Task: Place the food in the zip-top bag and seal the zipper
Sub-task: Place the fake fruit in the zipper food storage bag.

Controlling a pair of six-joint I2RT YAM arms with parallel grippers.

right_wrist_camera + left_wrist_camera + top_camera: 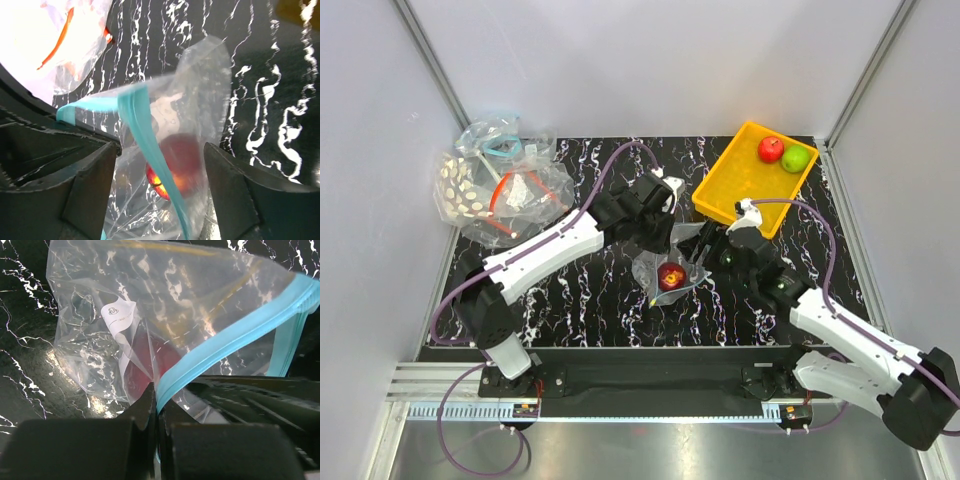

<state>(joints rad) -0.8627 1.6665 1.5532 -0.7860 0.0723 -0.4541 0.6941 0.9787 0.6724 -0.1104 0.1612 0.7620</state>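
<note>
Pinching zipper [240, 335] end in my left gripper [156, 405], jaws pressed together; strip's long axis slants up-right from pinch in left wrist view. My right gripper [160, 167] spread astride zip-top bag [100, 315] at centre of table [590, 300]; maroon fruit [180, 155] inside.

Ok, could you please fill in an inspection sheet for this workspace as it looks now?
Surface: black table top with white marbling.
Job's things: zip-top bag at the centre, its zipper not sealed, maroon fruit inside; red fruit and green fruit lie in the yellow tray, far right.
Clutter: heap of spare bags, far left corner.
Grippers: left gripper shut on the zipper; right gripper open, fingers either side of the bag's mouth.
Cables: purple cables loop off both arms; no snag seen.
Surroundings: grey walls, metal frame.
</note>
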